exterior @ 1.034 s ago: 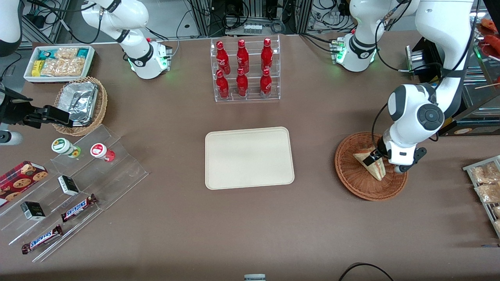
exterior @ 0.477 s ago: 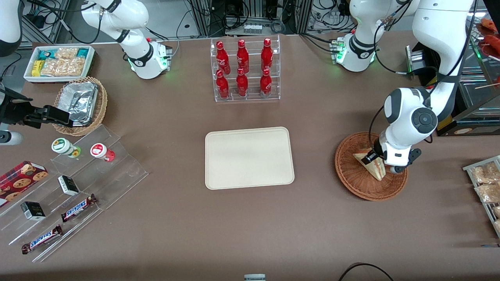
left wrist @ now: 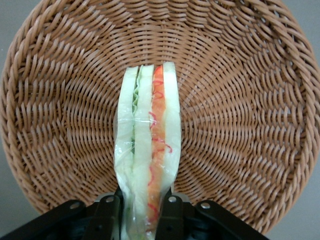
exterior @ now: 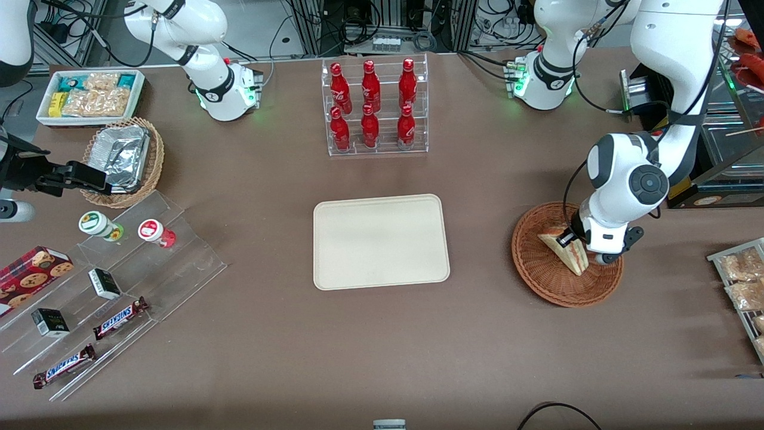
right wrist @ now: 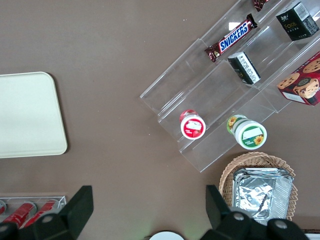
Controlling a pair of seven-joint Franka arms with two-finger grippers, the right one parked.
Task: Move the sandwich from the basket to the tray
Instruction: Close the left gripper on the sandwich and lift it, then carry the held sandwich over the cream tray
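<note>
**Sandwich pinched by the jaws in the basket**

Sandwich (exterior: 564,249), a clear-wrapped white-bread wedge with red and green filling, stands on edge in the round reddish-brown wicker basket (exterior: 540,275). The left arm's gripper (left wrist: 138,212) has its jaws pinching the wedge's wide end. The cream tray (exterior: 381,241) lies on the brown surface (exterior: 382,346), at the basket's nine o'clock in the front view, well apart.

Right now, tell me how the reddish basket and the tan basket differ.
The reddish-brown basket is wider and shallower; the tan basket is smaller and paler. The reddish-brown one holds the sandwich, gripped by the pincer; the tan one holds a foil container. They sit toward different ends of the table. Both are round woven wicker.
</note>
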